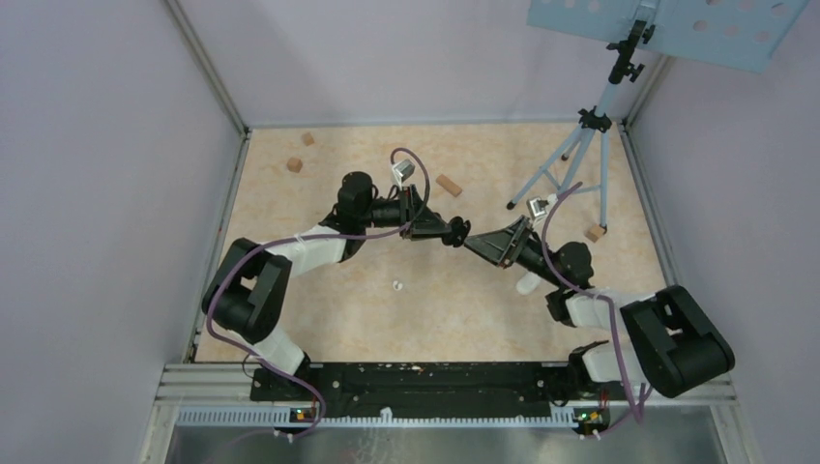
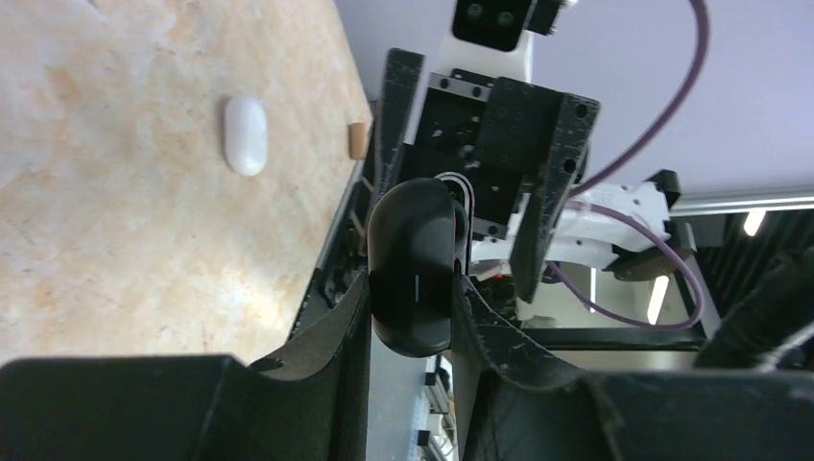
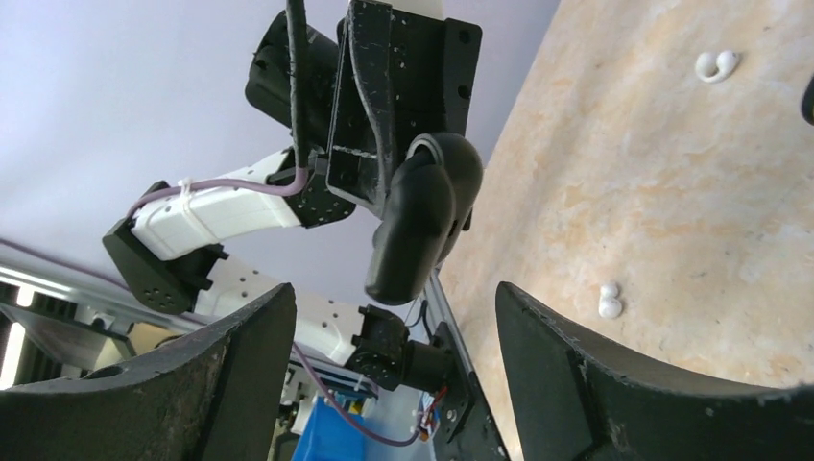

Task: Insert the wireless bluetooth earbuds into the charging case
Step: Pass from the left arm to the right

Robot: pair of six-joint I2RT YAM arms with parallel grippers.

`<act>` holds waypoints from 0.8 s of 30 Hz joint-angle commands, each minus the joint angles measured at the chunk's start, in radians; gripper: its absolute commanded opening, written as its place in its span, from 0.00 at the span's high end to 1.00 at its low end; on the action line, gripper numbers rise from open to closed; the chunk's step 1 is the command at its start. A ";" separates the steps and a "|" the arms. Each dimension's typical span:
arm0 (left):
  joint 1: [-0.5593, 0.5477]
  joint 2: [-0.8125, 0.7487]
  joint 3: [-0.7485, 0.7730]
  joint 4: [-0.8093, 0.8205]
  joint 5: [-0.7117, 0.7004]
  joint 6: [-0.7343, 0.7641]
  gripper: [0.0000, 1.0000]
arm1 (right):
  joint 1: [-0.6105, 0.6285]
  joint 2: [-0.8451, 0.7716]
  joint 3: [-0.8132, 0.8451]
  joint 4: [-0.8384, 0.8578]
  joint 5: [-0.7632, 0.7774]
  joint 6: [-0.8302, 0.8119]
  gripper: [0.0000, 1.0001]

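The left gripper (image 2: pixel 413 322) is closed partway on a black case (image 2: pixel 413 259), its two fingers pressing the case's sides and holding it up off the table (image 1: pixel 338 319) near the middle of the top view. In the right wrist view the case shows two rounded halves standing slightly apart, so its lid looks ajar. A thin white rim shows at its far end in the left wrist view, but whether anything sits inside cannot be told.

The right gripper (image 3: pixel 394 307) faces the case with its jaws spread wide and nothing between them; its fingertips are near the case but not touching it.

A white earbud (image 3: pixel 717 64) lies on the table at the upper right of the right wrist view, and a second white earbud (image 3: pixel 608 300) lies lower right there. Both are outside any case.

A white case (image 2: pixel 245 134) lies closed on the table at the upper left of the left wrist view, with a wooden block (image 2: pixel 356 139) near it.
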 commanded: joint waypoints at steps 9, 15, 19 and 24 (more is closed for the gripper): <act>0.001 -0.076 -0.016 0.157 0.057 -0.124 0.98 | -0.007 0.150 0.074 0.397 -0.021 0.114 0.37; 0.002 -0.090 -0.033 0.170 0.055 -0.136 0.97 | -0.008 0.190 0.093 0.432 -0.020 0.133 0.45; 0.002 -0.094 -0.036 0.178 0.053 -0.142 0.97 | -0.008 0.228 0.100 0.487 -0.020 0.162 0.50; 0.003 -0.092 -0.039 0.183 0.055 -0.146 0.97 | -0.007 0.238 0.111 0.492 -0.030 0.169 0.56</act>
